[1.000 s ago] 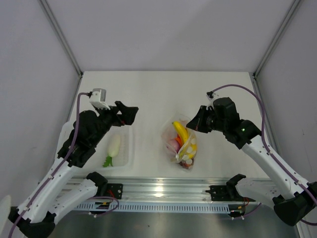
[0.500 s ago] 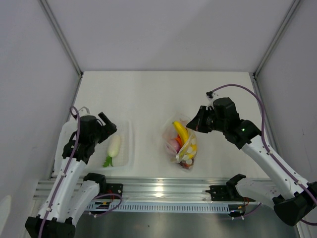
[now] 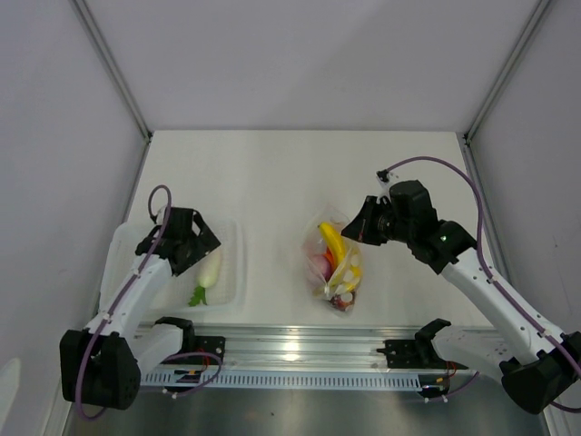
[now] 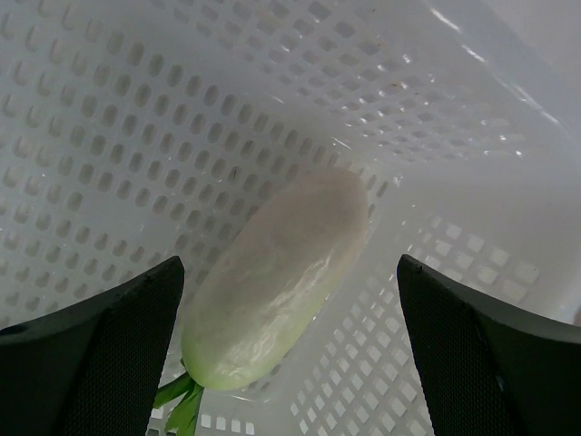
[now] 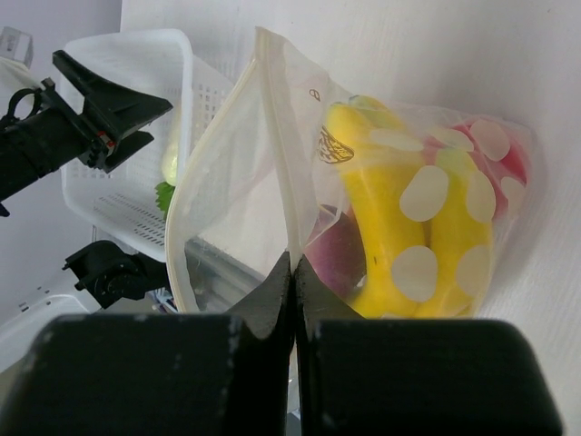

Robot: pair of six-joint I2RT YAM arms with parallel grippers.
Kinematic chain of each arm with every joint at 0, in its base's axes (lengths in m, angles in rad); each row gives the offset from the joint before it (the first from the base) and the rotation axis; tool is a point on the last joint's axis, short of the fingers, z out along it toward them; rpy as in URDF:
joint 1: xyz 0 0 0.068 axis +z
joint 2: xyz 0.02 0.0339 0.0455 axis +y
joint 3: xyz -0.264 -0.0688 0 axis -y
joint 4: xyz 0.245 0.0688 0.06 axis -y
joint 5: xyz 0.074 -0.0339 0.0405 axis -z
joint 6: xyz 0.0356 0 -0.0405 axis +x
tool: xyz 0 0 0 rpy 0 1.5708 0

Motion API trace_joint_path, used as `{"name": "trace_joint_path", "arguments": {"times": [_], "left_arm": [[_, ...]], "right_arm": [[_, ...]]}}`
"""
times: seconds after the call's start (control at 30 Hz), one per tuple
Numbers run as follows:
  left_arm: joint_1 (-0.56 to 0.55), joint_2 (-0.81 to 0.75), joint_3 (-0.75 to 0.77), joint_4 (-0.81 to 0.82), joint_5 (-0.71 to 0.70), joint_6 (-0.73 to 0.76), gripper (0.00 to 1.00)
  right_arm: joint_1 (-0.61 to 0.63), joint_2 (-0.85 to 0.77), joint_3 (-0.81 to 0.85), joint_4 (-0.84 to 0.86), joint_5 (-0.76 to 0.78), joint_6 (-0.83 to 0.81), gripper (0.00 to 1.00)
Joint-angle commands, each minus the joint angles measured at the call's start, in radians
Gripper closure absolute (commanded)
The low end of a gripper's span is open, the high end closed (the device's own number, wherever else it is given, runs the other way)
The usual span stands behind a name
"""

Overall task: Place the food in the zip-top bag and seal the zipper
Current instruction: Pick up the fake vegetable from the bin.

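Clear dotted zip-top bag (image 5: 231, 200) holds banana (image 5: 363, 213) | right gripper (image 5: 292, 263) pinching its rim | left gripper (image 4: 289, 272) spread over white radish (image 4: 272, 295)

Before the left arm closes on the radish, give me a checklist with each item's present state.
1. The left end effector open: ok, jaws spread wide.
2. The white radish with green leaves between those jaws: ok, one jaw on each side, radish lying in the white perforated plastic tray.
3. The right end effector gripping the clear plastic zip-top bag: ok, shut on the mouth edge.
4. Bag mouth open: ok, it gapes toward the tray.
5. Room beside the yellow banana inside: cannot tell.
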Motion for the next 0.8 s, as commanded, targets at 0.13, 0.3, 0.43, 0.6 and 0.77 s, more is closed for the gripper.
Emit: {"name": "trace_joint_path", "arguments": {"times": [0.13,0.3,0.43,0.6,0.77], "left_arm": [[0.01,0.125,0.02,0.029,0.017,-0.02,0.01],[0.003,0.129,-0.017,0.045,0.067,-0.063,0.07],[-0.008,0.129,-0.049,0.041,0.083,-0.101,0.11],[-0.01,0.123,-0.08,0.038,0.071,-0.135,0.16],[-0.01,0.117,-0.089,0.016,0.048,-0.166,0.26]], "right_arm": [[-0.004,-0.027,0.0,0.026,-0.012,-0.012,1.0],[-0.004,-0.027,-0.008,0.032,-0.011,-0.006,1.0],[-0.004,-0.026,-0.006,0.038,-0.017,-0.001,1.0],[-0.004,-0.027,-0.005,0.042,-0.018,0.005,1.0],[-0.004,-0.03,-0.005,0.042,-0.017,0.01,1.0]]}}
